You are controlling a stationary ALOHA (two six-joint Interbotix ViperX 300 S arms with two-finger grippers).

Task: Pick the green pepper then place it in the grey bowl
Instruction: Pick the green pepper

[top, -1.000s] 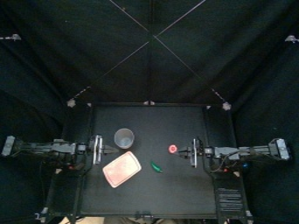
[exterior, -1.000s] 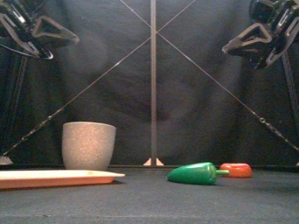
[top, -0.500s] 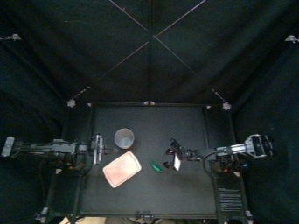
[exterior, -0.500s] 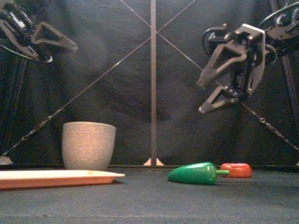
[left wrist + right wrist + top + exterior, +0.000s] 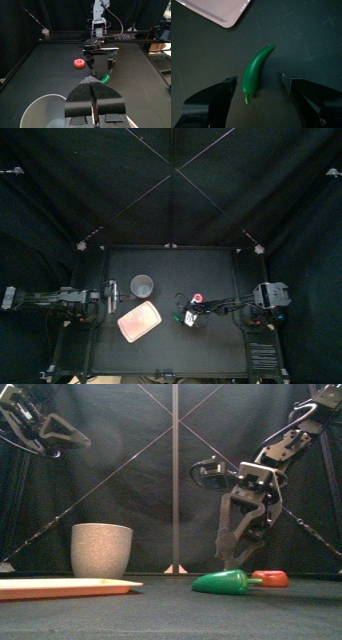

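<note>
I hung my right claw (image 5: 258,86) wide open over the green pepper (image 5: 256,70), one jaw either side so as to close across it, where it lay near the middle of the desk (image 5: 207,353), apart from the grey bowl (image 5: 100,549); my left claw (image 5: 95,82) rested closed by the left edge.

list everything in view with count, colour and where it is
green pepper: 1, green, lying on the table right of the pink tray, under the right gripper
red toy: 1, red, on the table behind and right of the pepper
grey cup: 1, grey speckled, upright behind the tray
pink tray: 1, pink, flat, left of centre, nothing on it
table: 1, black
left gripper: 1, black, jaws shut, raised at the left near the cup
right gripper: 1, black, jaws open, just above the pepper
</note>
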